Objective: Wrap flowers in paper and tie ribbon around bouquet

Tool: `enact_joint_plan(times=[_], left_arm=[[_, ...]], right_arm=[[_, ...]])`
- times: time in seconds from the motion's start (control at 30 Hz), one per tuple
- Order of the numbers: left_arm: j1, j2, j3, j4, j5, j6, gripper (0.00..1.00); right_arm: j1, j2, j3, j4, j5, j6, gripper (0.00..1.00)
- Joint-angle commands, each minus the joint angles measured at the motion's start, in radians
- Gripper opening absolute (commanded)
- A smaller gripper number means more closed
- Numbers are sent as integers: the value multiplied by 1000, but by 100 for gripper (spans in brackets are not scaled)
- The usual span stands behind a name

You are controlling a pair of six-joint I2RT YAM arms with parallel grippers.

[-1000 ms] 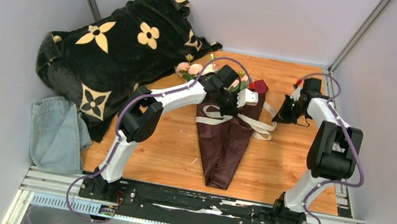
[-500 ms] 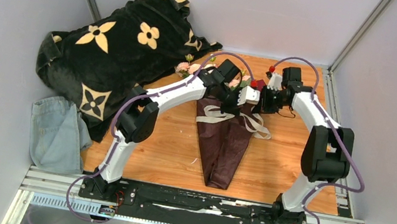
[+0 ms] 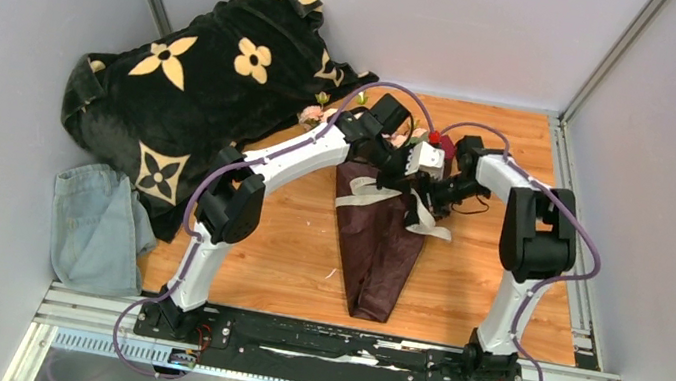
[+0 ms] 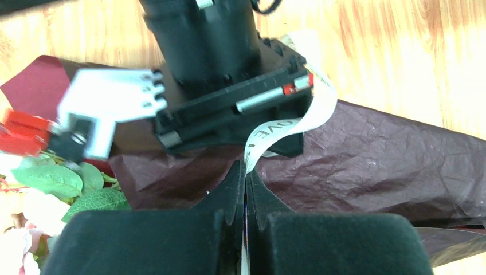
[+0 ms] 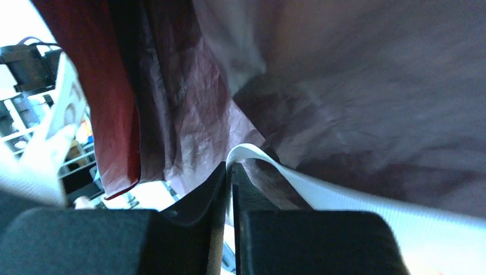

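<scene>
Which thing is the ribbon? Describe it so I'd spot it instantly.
On the wooden table, find the long dark maroon paper cone lying in the middle. The ribbon is the narrow cream strip looped across its upper part, the only pale flat band there.

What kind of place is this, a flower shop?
Probably a robot test booth, not a shop: plain grey walls box in a small wooden table, two white-and-black robot arms are bolted to a metal rail at its near edge, and a dark maroon paper-wrapped bouquet lies between them.
</scene>
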Motion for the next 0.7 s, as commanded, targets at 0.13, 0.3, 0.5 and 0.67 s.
enact_joint_plan(times=[0.13,0.3,0.5,0.67], left_arm=[[-5,-12,10,-17,15,25,0],[-5,-1,6,-16,10,27,0],[-5,4,-12,12,-6,10,0],[-5,9,-25,67,-27,-43,0]], right_arm=[[34,11,117,-148,110,7,59],[30,-27,221,-153,355,69,69],[27,-102,246,-112,608,190,69],[20,-372,31,30,764,346,59]])
